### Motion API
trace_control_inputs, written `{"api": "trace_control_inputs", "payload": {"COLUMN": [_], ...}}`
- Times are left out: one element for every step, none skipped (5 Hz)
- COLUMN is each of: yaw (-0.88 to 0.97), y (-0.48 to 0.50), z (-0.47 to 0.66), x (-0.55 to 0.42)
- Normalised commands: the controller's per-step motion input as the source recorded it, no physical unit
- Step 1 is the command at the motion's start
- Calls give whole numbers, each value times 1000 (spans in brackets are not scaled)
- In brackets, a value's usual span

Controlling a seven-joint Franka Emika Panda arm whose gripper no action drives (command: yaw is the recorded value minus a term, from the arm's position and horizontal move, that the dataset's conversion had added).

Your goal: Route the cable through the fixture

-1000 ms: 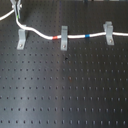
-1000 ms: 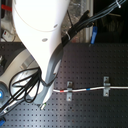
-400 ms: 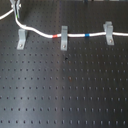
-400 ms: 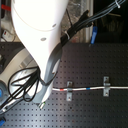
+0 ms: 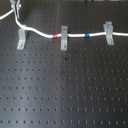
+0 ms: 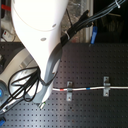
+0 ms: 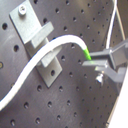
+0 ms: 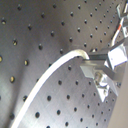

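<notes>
A robot arm holds a white cable over a black board full of holes.

The big black board (image 5: 65,95) fills the first exterior view. The white arm (image 6: 42,45) is large in the second exterior view. The cable (image 5: 75,36) runs through the middle clip (image 5: 63,38) and the far clip (image 5: 108,32), with a red band (image 5: 56,36) and a blue band (image 5: 88,36). The gripper (image 7: 97,62) is pinched shut on the cable at its green mark (image 7: 87,55), just beside the fixture (image 7: 41,42). The cable curves past the fixture's top.
</notes>
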Motion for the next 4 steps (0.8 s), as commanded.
{"api": "trace_control_inputs", "payload": {"yaw": [0,0,0,0], "y": [-35,-2,-12,0], "z": [123,0,416,73], "x": [95,-17,-143,1]}}
